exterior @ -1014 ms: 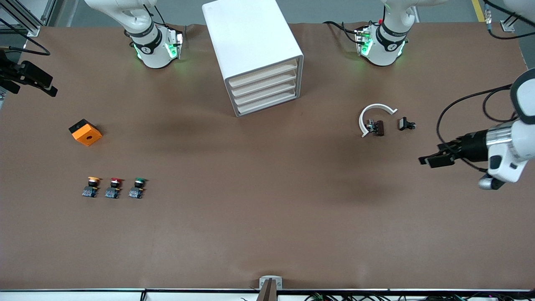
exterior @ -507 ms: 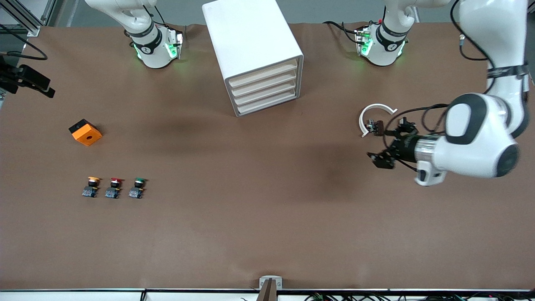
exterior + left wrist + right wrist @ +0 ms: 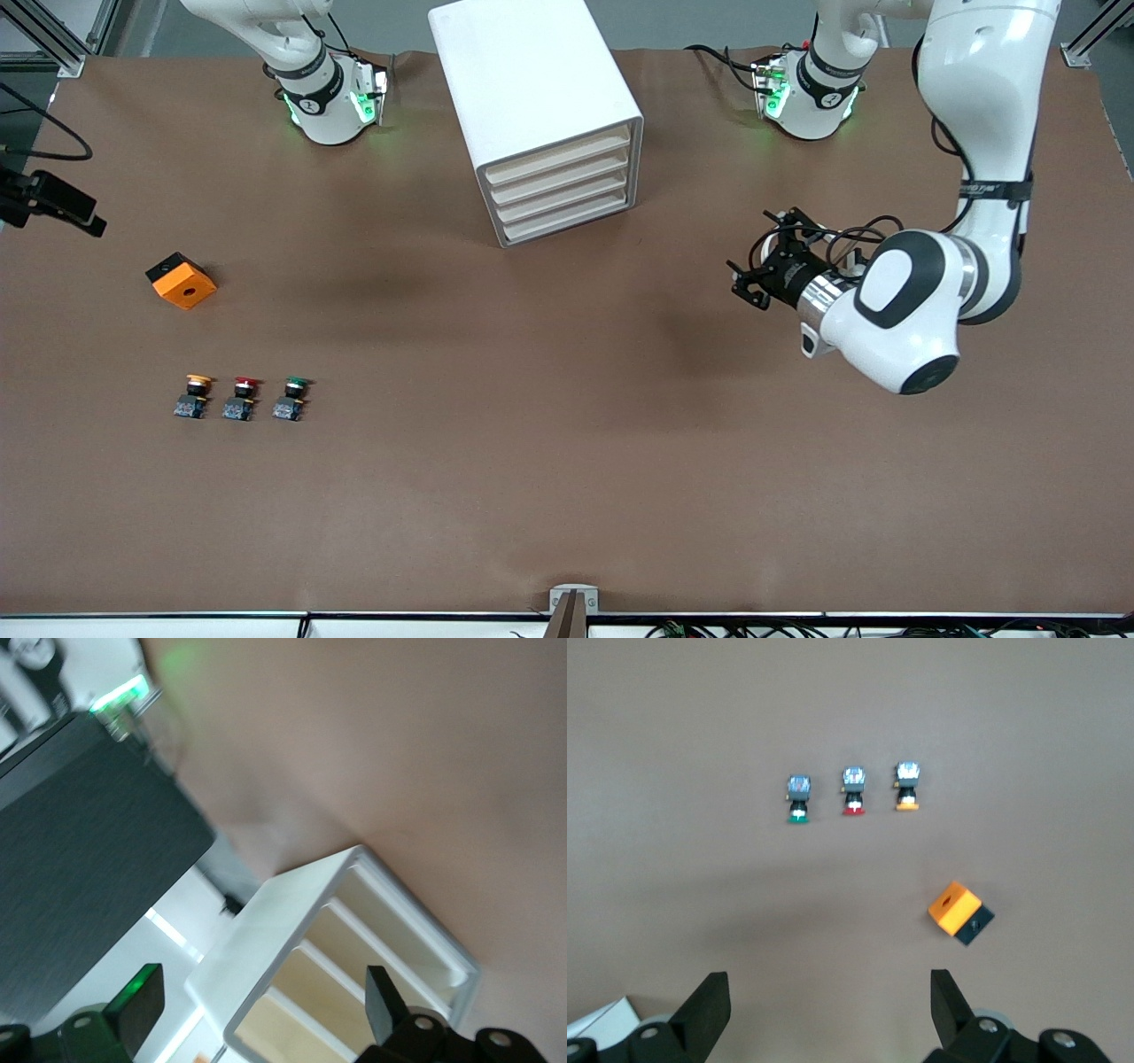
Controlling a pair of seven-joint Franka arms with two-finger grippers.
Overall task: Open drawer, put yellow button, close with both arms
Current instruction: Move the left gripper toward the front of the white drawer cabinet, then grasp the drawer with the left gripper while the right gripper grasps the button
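1. While the drawer (image 3: 556, 149) is shut atop the cabinet (image 3: 532, 97), the left gripper (image 3: 753, 282), jaws apart, should square up at its 3 o'clock.
2. The right gripper (image 3: 53, 206), jaws apart, waits; the yellow button (image 3: 197, 384) sits at the orange cube's (image 3: 182, 280) 6 o'clock.

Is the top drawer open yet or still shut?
Shut. The top drawer sits flush with the three drawers below it in the white cabinet.
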